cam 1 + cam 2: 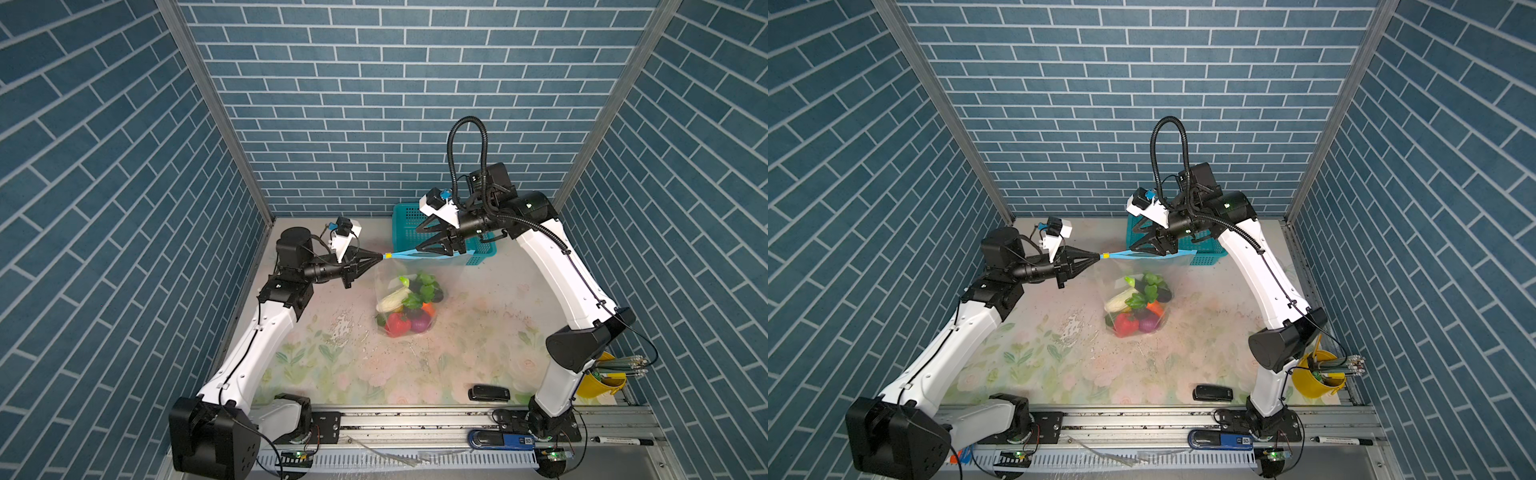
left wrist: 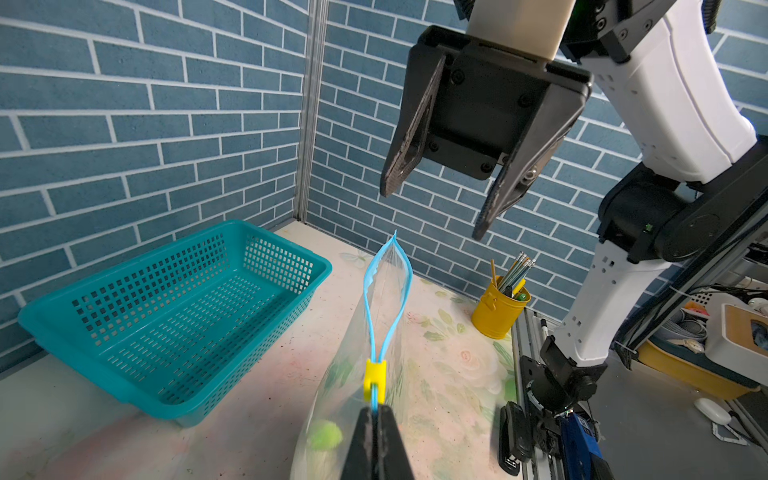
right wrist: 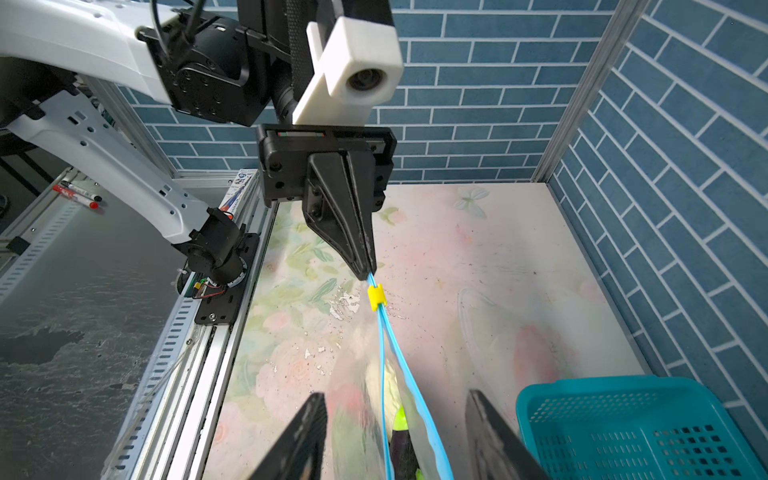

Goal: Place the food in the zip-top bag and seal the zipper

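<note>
On the rail [image 1: 415, 419], a blue case [image 1: 498, 439] reads "SD".

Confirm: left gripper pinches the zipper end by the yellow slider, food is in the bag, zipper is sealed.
Not sealed. The left wrist view shows the zipper open, its two blue tracks spread apart past the yellow slider. The left gripper does pinch its end, and the food is in the bag.

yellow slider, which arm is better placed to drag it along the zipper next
Right, probably: the right gripper is open and free over the zipper; the left gripper is shut on its end beside the yellow slider.
</note>
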